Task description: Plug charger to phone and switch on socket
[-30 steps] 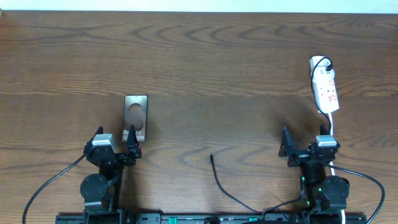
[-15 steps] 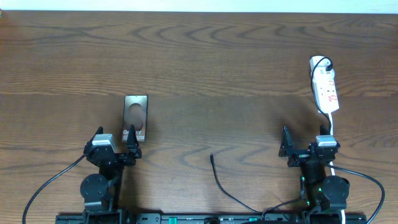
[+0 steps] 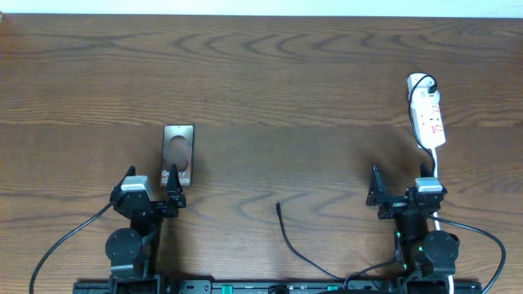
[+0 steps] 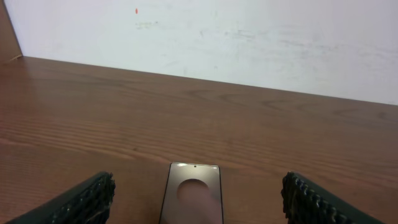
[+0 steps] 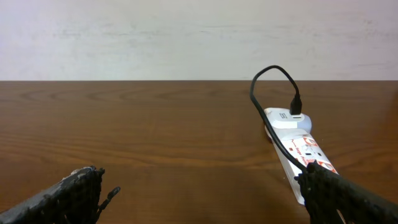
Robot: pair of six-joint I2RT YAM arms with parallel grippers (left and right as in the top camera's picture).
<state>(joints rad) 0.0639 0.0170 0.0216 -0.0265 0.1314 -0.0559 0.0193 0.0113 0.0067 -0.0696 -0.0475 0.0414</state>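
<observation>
**Overhead: nothing has moved, and the job has not begun**

Overhead frames across the last second are alike: neither arm has shifted, and the phone, charger and socket lie exactly where they did. It reads as a pause before the first reach, with every step of the task still to do.

The left pincer (image 3: 152, 184) sits raised at the near edge of the bench (image 3: 261, 73). Its fingers (image 4: 93, 196) are spread wide and hold nothing. The phone (image 3: 178, 155) lies flat just ahead of it, its far end showing between the two fingers in the left wrist view. The right pincer (image 3: 400, 193) is parked the same way on the other side, also gaping and empty.

The charger (image 3: 291, 243) runs up from the near edge as a thin black curve. Its plug tip (image 3: 279, 207) lies loose on the wood between the two arms, well apart from the phone. The socket (image 3: 428, 114) lies beyond the right arm, and the right wrist view shows a black lead already plugged in at its far end.

Judging from this layout, the tip must first be picked up and brought to the phone's port. The switch comes after that. Its position cannot be made out here.
</observation>
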